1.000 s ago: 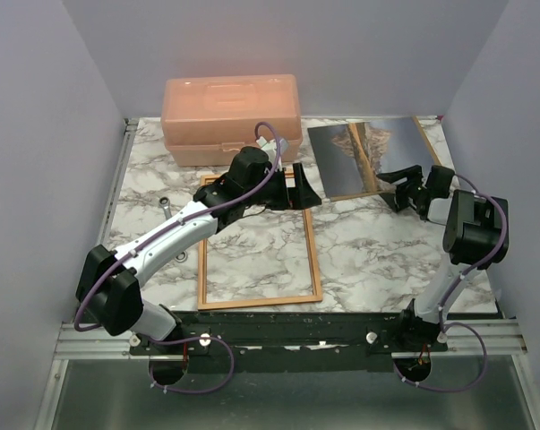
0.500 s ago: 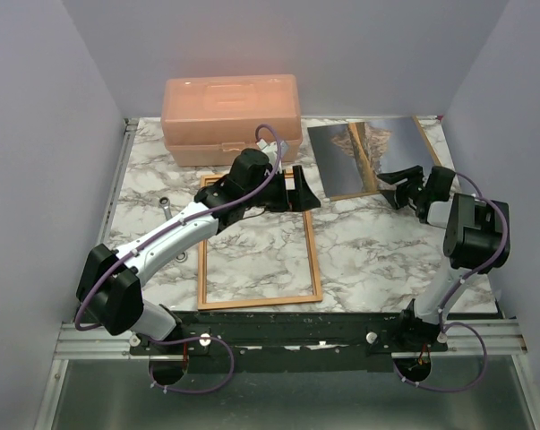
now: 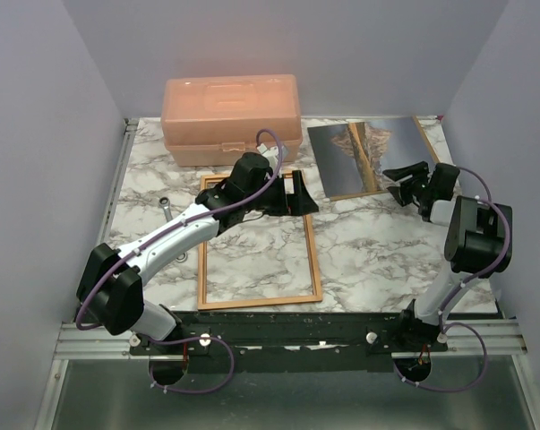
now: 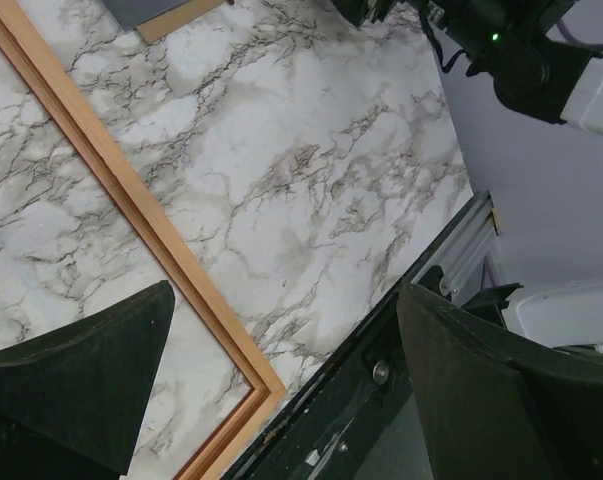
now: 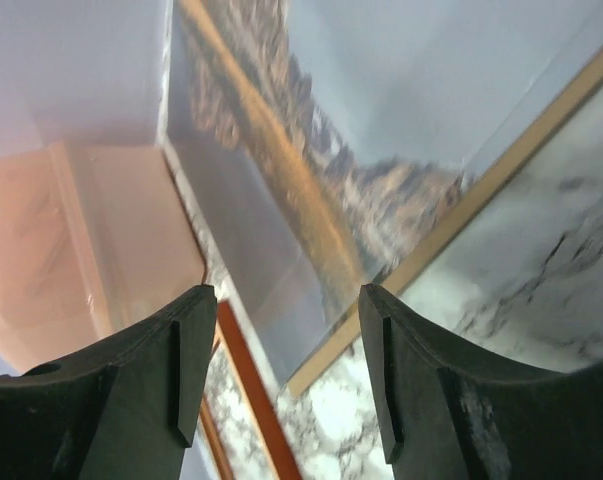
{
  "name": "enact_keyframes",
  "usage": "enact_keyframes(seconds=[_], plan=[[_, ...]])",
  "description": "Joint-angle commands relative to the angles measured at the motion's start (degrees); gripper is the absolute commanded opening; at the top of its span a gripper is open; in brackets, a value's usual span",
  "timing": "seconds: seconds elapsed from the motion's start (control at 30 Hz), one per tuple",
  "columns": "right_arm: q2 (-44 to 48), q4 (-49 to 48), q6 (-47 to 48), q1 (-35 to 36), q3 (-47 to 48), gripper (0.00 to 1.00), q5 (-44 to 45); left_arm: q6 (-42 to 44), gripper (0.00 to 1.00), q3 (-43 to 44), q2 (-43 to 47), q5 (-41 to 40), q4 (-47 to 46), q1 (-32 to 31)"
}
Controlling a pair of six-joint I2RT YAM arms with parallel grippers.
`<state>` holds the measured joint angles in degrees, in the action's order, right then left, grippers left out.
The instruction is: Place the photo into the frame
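You are keeping your left pincer (image 3: 292, 193) spread wide, with nothing between its fingers. It is hanging over the far end of the frame (image 3: 315, 260), close to the far right corner. From the left wrist, the two dark fingers (image 4: 91, 380) are standing far apart, and one pale wooden rail of the frame (image 4: 131, 200) is running between them across the marble tabletop (image 4: 311, 150). The frame is lying flat on the tabletop (image 3: 377, 251) in front of your left arm, with bare marble showing inside it.

The photo (image 3: 359, 157) is lying picture side up at the far right of the tabletop, well apart from the frame. A brown board (image 3: 428, 141) is showing along its right edge, seemingly underneath it.

Your right pincer (image 3: 402, 182) is sitting just beside the photo's near right corner, pointing at it. Its jaws are standing partly apart and gripping nothing. From the right wrist, the mountain print (image 5: 321, 150) is filling the gap beyond the fingers (image 5: 431, 380), with the tan strip of the board (image 5: 481, 190) bordering it; whether the tips are touching the print, you cannot tell.

A peach plastic box (image 3: 231, 112) is sitting at the far edge, behind the frame.
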<state>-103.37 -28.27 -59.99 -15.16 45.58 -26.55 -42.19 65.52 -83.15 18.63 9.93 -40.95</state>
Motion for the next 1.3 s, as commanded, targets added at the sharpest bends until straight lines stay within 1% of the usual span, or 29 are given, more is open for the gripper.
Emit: enact_keyframes(seconds=[0.0,0.13,0.27,0.33,0.43,0.53,0.67,0.8,0.93,1.03,1.13,1.27], plan=[[-2.6,10.9,6.2,-1.1,8.2,0.67,7.9,2.3,0.96,-1.1,0.4,-1.9,0.7,-0.1],[-4.7,20.8,11.8,-1.1,17.6,0.74,13.2,3.5,0.96,-1.5,1.2,-3.6,2.2,-0.1],[-5.8,31.2,15.8,-1.2,24.4,0.85,20.1,4.5,0.96,-2.2,1.9,-5.2,3.4,-0.1],[-5.5,33.7,15.8,-1.2,24.6,0.92,21.3,4.7,0.96,-2.6,2.0,-5.6,3.6,0.0],[-4.9,33.6,13.8,-1.3,21.6,0.96,18.2,4.8,0.96,-3.0,2.0,-5.5,3.5,-0.1],[-4.7,30.3,10.5,-1.3,16.6,0.97,12.9,4.7,0.96,-3.3,1.7,-5.1,3.2,-0.1],[-6.3,22.2,6.1,-1.2,10.4,0.97,7.2,4.4,0.96,-4.1,2.0,-4.9,2.5,-0.1],[-10.0,19.2,3.4,-0.7,9.4,0.97,6.1,4.4,0.96,-4.4,2.0,-5.1,2.3,-0.1],[-14.1,17.9,2.0,0.9,11.7,0.97,6.0,4.4,0.96,-4.4,1.6,-5.2,2.1,-0.1],[-16.7,13.7,-0.7,1.7,12.3,0.97,4.5,4.2,0.96,-4.3,1.1,-4.9,2.0,-0.1],[-16.7,7.3,-4.2,1.7,10.6,0.96,2.3,4.2,0.96,-4.3,0.9,-5.0,2.1,-0.1],[-13.2,-1.3,-6.6,1.7,6.8,0.96,1.9,4.4,0.96,-4.3,0.9,-5.3,2.3,-0.1]])
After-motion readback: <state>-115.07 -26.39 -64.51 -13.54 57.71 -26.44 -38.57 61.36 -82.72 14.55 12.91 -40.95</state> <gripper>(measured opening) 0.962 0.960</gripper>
